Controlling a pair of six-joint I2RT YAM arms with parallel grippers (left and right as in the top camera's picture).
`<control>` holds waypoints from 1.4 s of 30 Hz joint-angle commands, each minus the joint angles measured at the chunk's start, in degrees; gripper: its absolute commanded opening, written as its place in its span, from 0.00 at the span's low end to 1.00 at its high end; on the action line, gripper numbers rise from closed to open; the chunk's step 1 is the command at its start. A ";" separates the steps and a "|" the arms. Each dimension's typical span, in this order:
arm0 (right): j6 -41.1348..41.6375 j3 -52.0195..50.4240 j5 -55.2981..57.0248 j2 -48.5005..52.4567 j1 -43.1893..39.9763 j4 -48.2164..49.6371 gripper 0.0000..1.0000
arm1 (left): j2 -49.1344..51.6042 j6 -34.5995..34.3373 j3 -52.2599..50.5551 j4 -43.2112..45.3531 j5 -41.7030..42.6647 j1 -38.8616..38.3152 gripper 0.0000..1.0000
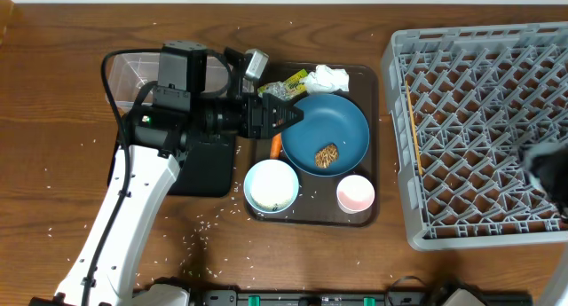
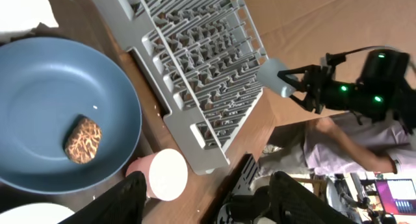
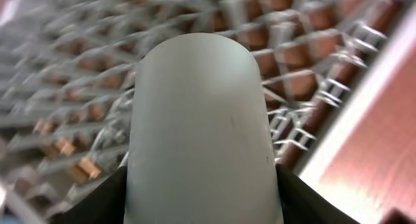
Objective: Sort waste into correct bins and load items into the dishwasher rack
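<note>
My left gripper [image 1: 288, 115] [image 2: 214, 208] is open and empty, above the left rim of the dark blue plate [image 1: 342, 124] [image 2: 45, 100]. A small brown food lump [image 1: 327, 155] [image 2: 82, 139] lies on the plate. A white bowl [image 1: 271, 184], a pink cup [image 1: 355, 192] [image 2: 162, 175], an orange stick [image 1: 276, 145], a printed wrapper [image 1: 288, 82] and a white tissue [image 1: 330, 75] lie around it. My right gripper [image 1: 546, 168] [image 3: 201, 201] is shut on a pale grey-blue cup [image 3: 198, 120] [image 2: 281, 78] over the grey dishwasher rack [image 1: 488, 40] [image 2: 195, 62].
The plate, bowl and cup sit on a dark brown serving tray [image 1: 377, 120]. A clear tub [image 1: 129, 75] stands at the back left, with a black tray [image 1: 209, 173] partly under my left arm. White rice grains [image 1: 200, 231] are scattered over the wooden table.
</note>
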 commanded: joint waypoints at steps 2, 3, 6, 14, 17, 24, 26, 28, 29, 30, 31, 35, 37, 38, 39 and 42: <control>4.63 0.79 -0.31 5.49 -5.35 0.15 0.40 | -0.09 1.44 0.98 -1.46 -0.33 0.02 0.62; 4.63 0.79 -1.33 6.62 -6.16 0.17 0.40 | -0.09 1.44 0.94 -1.51 -0.33 0.02 0.62; 4.63 0.79 -4.28 9.75 -7.69 1.09 0.40 | -0.09 1.42 0.90 -1.51 -0.72 0.02 0.62; 3.17 0.94 -17.09 13.81 -7.91 2.03 0.67 | -0.09 4.79 0.90 -6.88 -11.80 -3.65 0.62; -0.17 2.47 -21.40 11.63 -7.54 0.09 0.70 | -0.09 6.49 0.87 -10.67 -20.31 -7.58 0.62; -2.71 3.82 -25.68 -0.26 -3.32 -1.57 0.75 | 0.50 6.40 -0.55 -13.07 -41.70 -20.24 0.62; -2.71 3.82 -25.68 -3.23 -1.31 -1.64 0.76 | 1.86 6.14 -0.90 -12.98 -43.87 -23.08 0.62; -2.69 3.82 -25.64 -5.77 1.20 -1.57 0.78 | 4.15 6.14 -0.90 -12.79 -44.94 -25.86 0.61; -2.71 3.82 -25.62 -6.67 2.43 -1.53 0.78 | 5.68 6.12 -0.90 -12.59 -45.62 -27.28 0.61; -2.69 3.82 -25.42 -7.32 3.52 -1.51 0.79 | 7.30 6.03 -0.90 -12.37 -46.40 -28.65 0.61; -2.67 3.82 -25.00 -7.74 4.39 -1.55 0.79 | 9.38 5.99 -0.90 -12.13 -47.32 -30.12 0.61; -2.47 3.80 -23.52 -7.67 5.70 -2.05 0.82 | 15.98 4.61 -0.90 -9.46 -48.65 -33.92 0.59; -2.49 3.80 -23.52 -7.41 5.70 -2.32 0.82 | 18.21 2.62 -0.90 -7.85 -48.68 -35.01 0.59; -2.49 3.80 -23.52 -7.28 5.70 -2.54 0.82 | 19.04 1.81 -0.90 -7.17 -48.65 -35.43 0.59; -2.49 3.80 -23.52 -7.19 5.70 -2.69 0.82 | 19.61 1.29 -0.87 -6.78 -48.68 -35.69 0.59; -2.51 3.80 -23.45 -7.02 5.70 -2.73 0.82 | 20.70 0.07 -0.90 -5.88 -48.61 -36.17 0.56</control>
